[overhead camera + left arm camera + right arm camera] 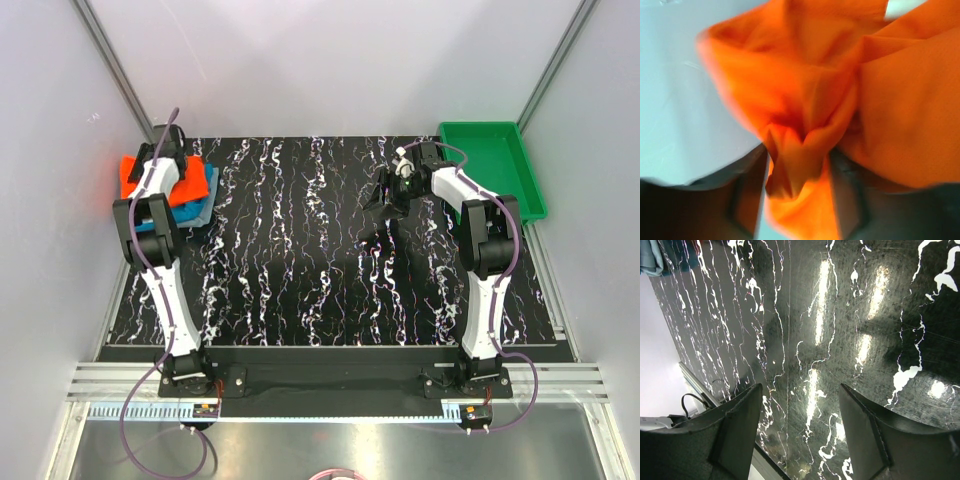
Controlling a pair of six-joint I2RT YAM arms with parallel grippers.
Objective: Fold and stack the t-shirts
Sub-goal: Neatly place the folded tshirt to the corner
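Observation:
The orange-red t-shirt (186, 186) lies on top of the teal-blue t-shirt (206, 196) at the table's far left edge. My left gripper (163, 160) is down on this pile. In the left wrist view it (797, 155) is opening around a bunched fold of the orange-red t-shirt (900, 100), which fills most of that view. My right gripper (388, 195) hovers over the bare table at the back right, left of the tray. In the right wrist view it (800, 387) is open and empty. A corner of teal cloth (650, 257) shows at that view's top left.
A rigid green tray (530, 180) stands at the back right corner, partly off the black marbled table (320, 270). Grey walls close in the left, back and right. The arm bases sit at the near edge.

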